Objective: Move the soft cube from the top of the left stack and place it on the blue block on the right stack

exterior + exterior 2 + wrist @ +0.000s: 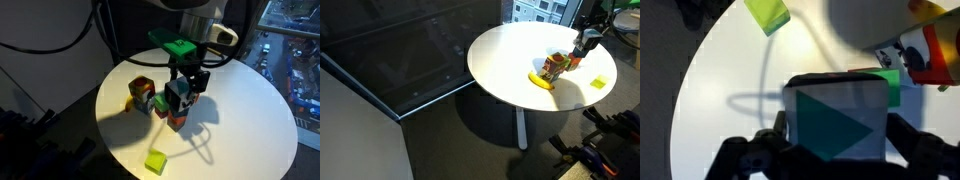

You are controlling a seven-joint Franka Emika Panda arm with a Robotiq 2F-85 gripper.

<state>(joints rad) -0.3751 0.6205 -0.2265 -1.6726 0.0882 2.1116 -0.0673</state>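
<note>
The soft cube (178,96), patchwork white, dark and teal-green, sits on top of the right stack, whose orange-red block (177,123) shows at the bottom. The blue block lies under the cube and I cannot make it out apart from it. My gripper (187,88) hangs straight over the cube, open, one finger on each side. In the wrist view the cube (835,120) fills the space between the fingers of the gripper (837,138). The left stack (142,95) of orange, yellow, green and red blocks stands close beside it; its blocks (925,50) show at the wrist view's right edge.
A lone yellow-green cube (155,162) lies near the front edge of the round white table (245,125); it also appears in the wrist view (768,14). Dark floor and glass panels surround the table (500,60).
</note>
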